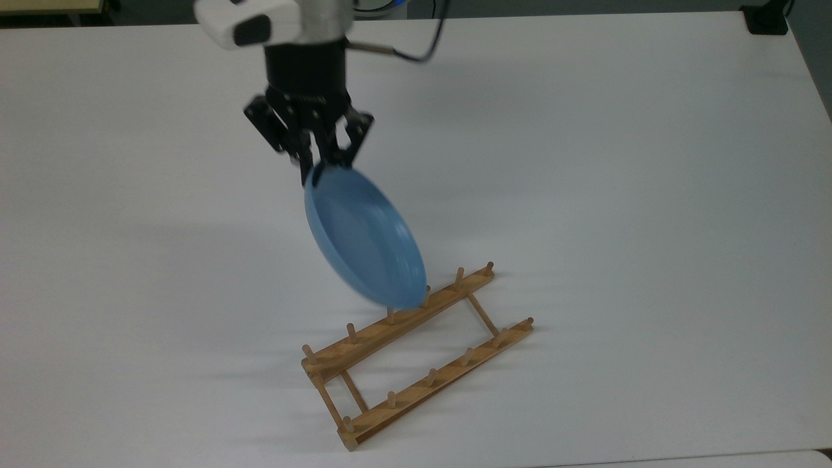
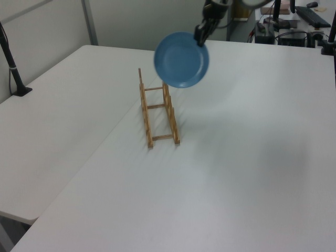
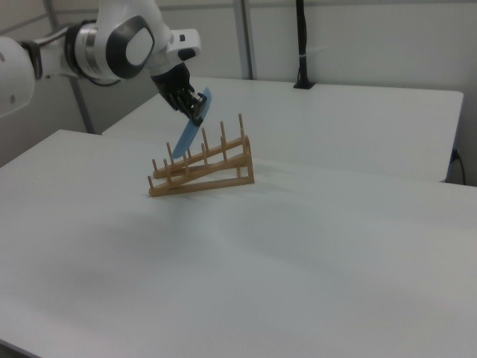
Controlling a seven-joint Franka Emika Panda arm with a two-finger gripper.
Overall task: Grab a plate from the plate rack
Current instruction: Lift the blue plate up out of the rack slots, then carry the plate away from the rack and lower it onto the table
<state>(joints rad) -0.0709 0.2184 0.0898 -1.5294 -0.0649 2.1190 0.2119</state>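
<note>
Above the white tabletop [image 1: 650, 162], the round, glossy light-blue plate [image 1: 364, 237] hangs in the air, clear of the long, narrow light-brown wooden plate rack [image 1: 416, 354]. Black two-finger gripper [image 1: 316, 166] on the white arm [image 3: 112, 48] pinches the plate at its upper rim; fingers [image 1: 304, 162] clenched on that rim, one on each face.

Top view: plate tilted, concave face turned toward the top view's right and up. Its lower edge overlaps the rack's far rail in the picture, close to one upright peg; contact cannot be judged from this angle. Gripper sits to the top view's upper left of the rack.

Left view: plate [image 2: 181, 59] seen nearly face-on, a full disc, above and to the left view's right of the rack [image 2: 157, 113]. Gripper [image 2: 201, 34] holds it at the upper right of the rim. A gap shows between the plate's bottom edge and the rack's near end; the far pegs stand mostly clear of the disc.

Right view: plate [image 3: 190, 133] seen edge-on, a thin slanted blue strip, upper end in the gripper [image 3: 197, 106], lower end in front of the rack's pegs. Rack [image 3: 201, 168] rests flat on the tabletop, both rails with short upright pegs, no plate in any slot.

Black cable [image 1: 416, 49] loops off the wrist.
</note>
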